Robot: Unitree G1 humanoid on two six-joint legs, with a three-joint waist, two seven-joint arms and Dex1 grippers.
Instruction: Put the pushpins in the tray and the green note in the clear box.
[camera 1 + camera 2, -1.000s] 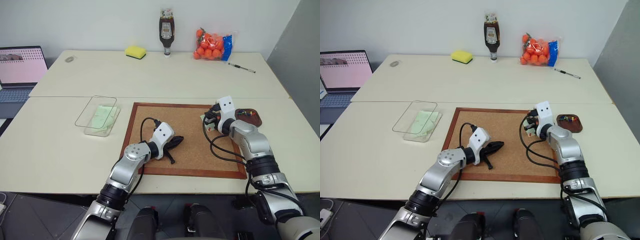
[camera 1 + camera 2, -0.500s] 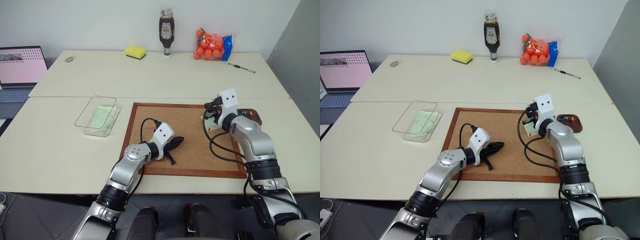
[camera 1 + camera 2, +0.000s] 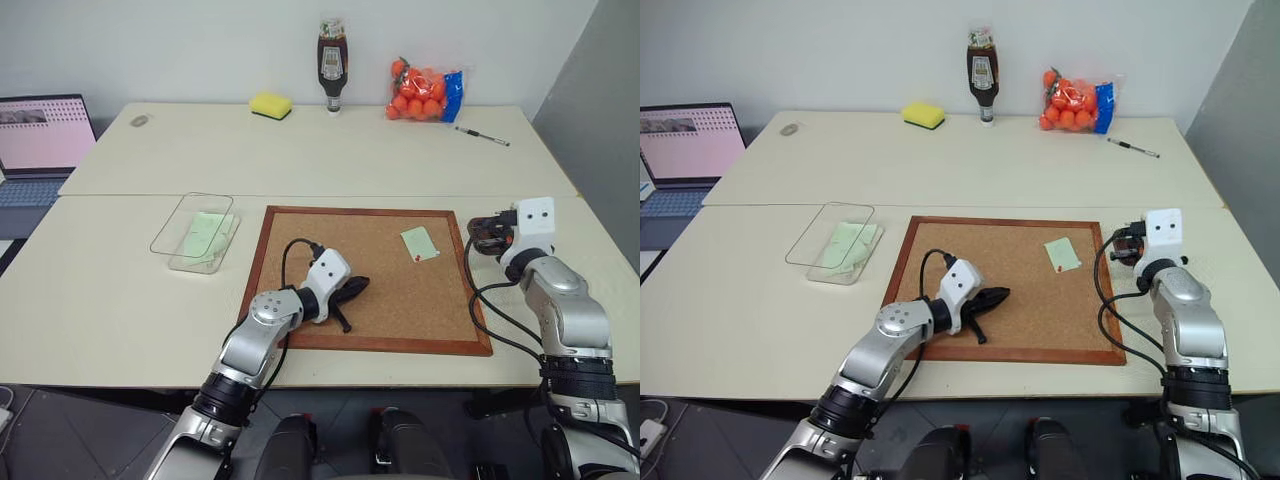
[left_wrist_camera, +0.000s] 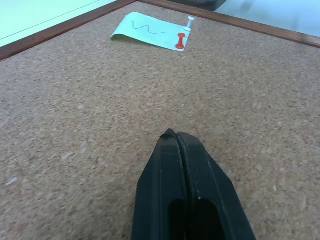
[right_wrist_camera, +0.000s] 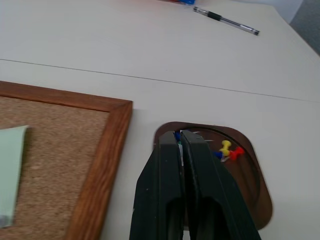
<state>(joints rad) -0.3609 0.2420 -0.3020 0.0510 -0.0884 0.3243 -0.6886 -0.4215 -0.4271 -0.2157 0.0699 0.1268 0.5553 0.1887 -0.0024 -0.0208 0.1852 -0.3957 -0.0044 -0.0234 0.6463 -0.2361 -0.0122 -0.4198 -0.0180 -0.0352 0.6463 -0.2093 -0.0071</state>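
A pale green note (image 3: 419, 243) lies on the cork board (image 3: 380, 300), with a red pushpin (image 4: 180, 41) and a white one (image 4: 190, 20) at its edge. Another green slip (image 3: 205, 232) lies inside the clear box (image 3: 168, 222). My right gripper (image 5: 180, 134) hangs shut over the brown tray (image 5: 252, 180), to the right of the board. A small blue pin head (image 5: 175, 134) shows at its fingertips. Yellow (image 5: 226, 146) and red (image 5: 236, 151) pushpins lie in the tray. My left gripper (image 3: 352, 288) rests shut on the cork, holding nothing.
A pen (image 5: 226, 20) lies on the far table behind the tray. A yellow sponge (image 3: 271, 103), a sauce bottle (image 3: 333, 66) and a bag of oranges (image 3: 425, 90) stand along the back. A laptop (image 3: 42, 140) sits at far left.
My right gripper swung from the note on the cork board to the right, over the tray, uncovering the note. The left arm kept still.
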